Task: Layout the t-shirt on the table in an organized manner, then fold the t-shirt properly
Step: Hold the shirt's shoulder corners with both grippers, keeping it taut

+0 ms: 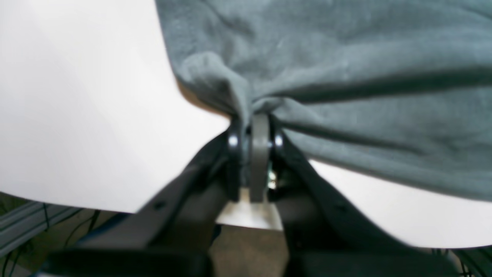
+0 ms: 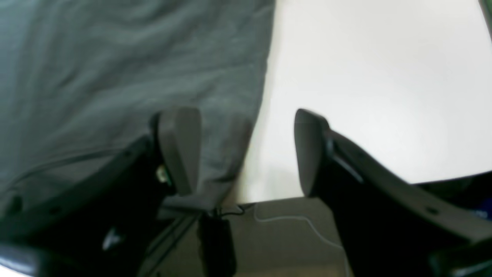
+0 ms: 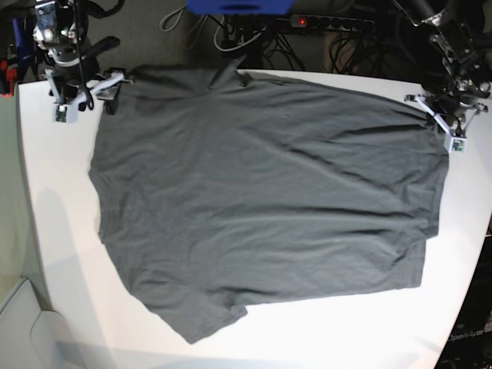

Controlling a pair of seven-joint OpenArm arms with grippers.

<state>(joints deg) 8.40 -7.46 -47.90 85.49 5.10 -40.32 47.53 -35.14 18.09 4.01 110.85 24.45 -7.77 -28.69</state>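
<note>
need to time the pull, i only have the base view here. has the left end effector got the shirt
Observer: Yes. In the left wrist view the left end effector is shut on a bunched edge of the t-shirt.
Operator: and the right one
Observer: The right end effector is open, one finger over the cloth, the other over bare table.
Operator: shirt edge between them
Observer: Yes, the hem runs through the gap, not gripped.

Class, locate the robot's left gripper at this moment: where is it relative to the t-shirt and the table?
In the base view the left gripper sits at the table's far right edge, shut on the t-shirt's right edge.
</note>
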